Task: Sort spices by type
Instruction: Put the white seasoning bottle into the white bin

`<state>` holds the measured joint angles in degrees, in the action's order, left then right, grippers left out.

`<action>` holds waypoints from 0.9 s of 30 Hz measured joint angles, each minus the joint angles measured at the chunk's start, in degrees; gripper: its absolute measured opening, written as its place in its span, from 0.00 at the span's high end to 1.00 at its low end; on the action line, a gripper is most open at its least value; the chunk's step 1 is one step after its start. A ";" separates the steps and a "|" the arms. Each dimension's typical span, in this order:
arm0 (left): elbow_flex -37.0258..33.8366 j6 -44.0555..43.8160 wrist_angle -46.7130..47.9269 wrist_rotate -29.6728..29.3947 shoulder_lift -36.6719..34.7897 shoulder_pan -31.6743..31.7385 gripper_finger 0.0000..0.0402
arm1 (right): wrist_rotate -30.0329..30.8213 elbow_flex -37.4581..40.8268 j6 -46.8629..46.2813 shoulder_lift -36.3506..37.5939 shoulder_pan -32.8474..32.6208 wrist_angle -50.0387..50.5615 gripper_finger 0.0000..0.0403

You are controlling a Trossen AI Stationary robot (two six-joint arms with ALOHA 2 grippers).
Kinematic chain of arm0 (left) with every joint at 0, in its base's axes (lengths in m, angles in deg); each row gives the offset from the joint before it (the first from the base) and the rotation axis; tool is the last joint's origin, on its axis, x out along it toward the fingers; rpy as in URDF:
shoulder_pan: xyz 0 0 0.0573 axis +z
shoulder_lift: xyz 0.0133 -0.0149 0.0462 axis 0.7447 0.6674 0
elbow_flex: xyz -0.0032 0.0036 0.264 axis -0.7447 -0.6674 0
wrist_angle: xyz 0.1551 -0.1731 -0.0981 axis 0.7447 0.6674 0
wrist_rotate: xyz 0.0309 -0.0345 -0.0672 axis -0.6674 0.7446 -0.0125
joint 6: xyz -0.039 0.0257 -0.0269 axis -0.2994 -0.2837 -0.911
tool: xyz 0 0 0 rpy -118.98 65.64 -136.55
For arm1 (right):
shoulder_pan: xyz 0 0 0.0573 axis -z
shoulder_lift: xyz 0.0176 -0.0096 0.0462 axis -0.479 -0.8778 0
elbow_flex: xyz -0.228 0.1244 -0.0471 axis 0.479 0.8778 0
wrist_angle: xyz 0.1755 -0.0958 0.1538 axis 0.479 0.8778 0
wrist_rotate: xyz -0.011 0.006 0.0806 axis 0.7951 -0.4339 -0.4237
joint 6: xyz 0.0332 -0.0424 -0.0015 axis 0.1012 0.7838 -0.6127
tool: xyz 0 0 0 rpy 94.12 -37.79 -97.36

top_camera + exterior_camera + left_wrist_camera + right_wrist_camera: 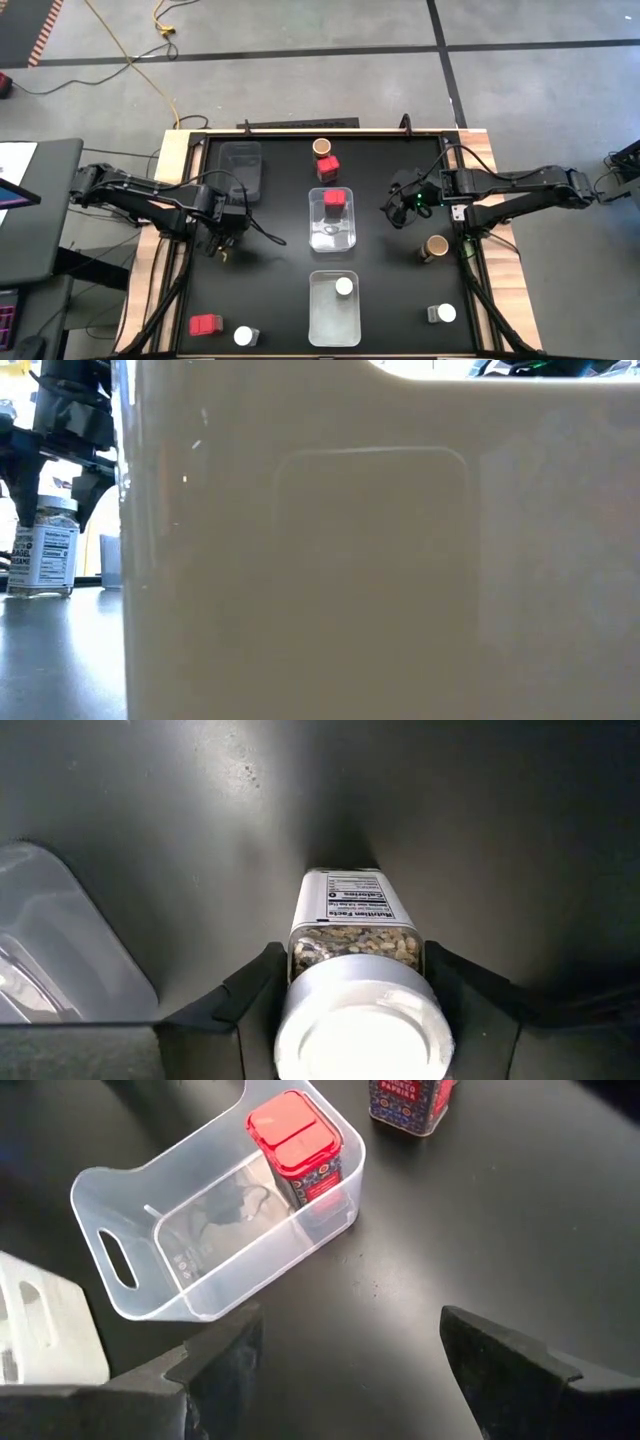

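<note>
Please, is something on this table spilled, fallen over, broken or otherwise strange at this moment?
Nothing stands out. The red spice box stands upright in its clear tub, a white-lidded jar sits in the nearer tub, and the left gripper is shut on another white-lidded jar, upright on the table. No spill or damage shows.

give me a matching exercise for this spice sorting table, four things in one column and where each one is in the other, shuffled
Things
1. left gripper
2. right gripper
3. red spice box
4. white-lidded jar

Places or states
A. standing inside the near clear tub
B. shut on a white-capped seasoning jar
C. open above bare table beside the middle clear tub
D. standing inside the middle clear tub

Pairs: 1-B, 2-C, 3-D, 4-A
</note>
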<state>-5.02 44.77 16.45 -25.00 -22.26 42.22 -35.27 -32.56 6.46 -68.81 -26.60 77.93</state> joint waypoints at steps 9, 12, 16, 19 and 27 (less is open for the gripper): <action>0.02 -1.90 1.42 0.02 0.02 1.81 0.49 | 0.00 0.00 -1.82 0.00 -0.53 0.06 0.18; 0.02 -3.52 -0.11 -0.01 0.02 2.18 0.49 | -0.08 0.00 -1.14 0.00 -0.59 0.21 0.18; 0.05 -9.74 -3.85 -0.30 0.04 1.59 0.49 | -0.11 0.00 -1.20 0.00 -0.84 0.72 0.18; 0.07 -14.09 -6.86 -1.76 0.04 0.26 0.49 | -0.23 0.00 -0.02 0.00 -0.90 2.73 0.18; 1.83 -29.80 -11.56 -2.95 0.11 -3.12 0.49 | -0.39 0.02 -0.13 0.17 -0.99 12.17 0.18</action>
<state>-3.19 14.96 4.88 -27.95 -22.15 39.10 -35.66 -32.53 6.33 -68.65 -27.59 90.10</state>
